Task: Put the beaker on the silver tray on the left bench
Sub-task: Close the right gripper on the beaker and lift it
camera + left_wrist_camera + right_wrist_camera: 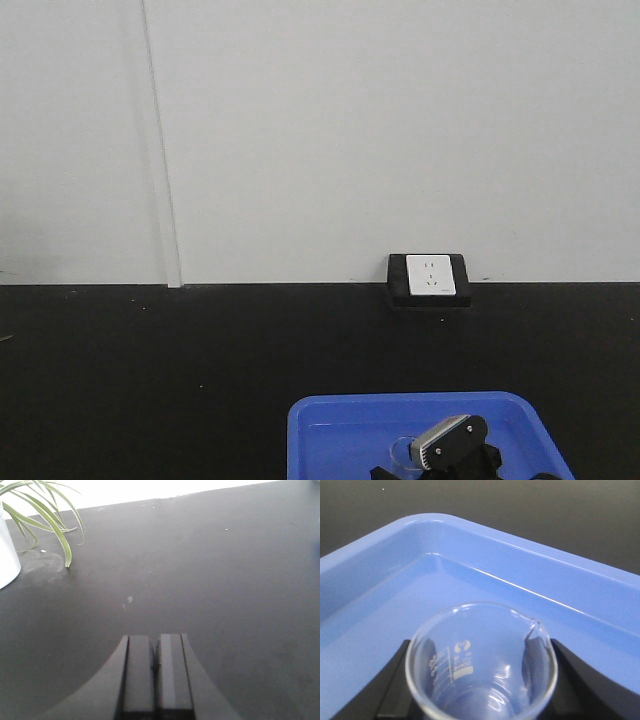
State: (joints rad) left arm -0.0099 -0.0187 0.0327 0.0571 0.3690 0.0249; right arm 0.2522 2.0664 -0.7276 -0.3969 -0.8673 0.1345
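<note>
The beaker, clear glass with white printed markings and a pour spout, stands between the two black fingers of my right gripper. Both fingers press against its sides, so the gripper is shut on it. The beaker sits low inside the bright blue tray. In the front view the beaker shows faintly beside the right gripper. My left gripper is shut with nothing in it, over a bare black countertop. The silver tray is out of view. I cannot tell whether this bench is the left bench.
The blue tray lies on the black bench top near its front edge. A black-framed wall socket sits at the back against the white wall. A white pot with long green leaves stands at the far left.
</note>
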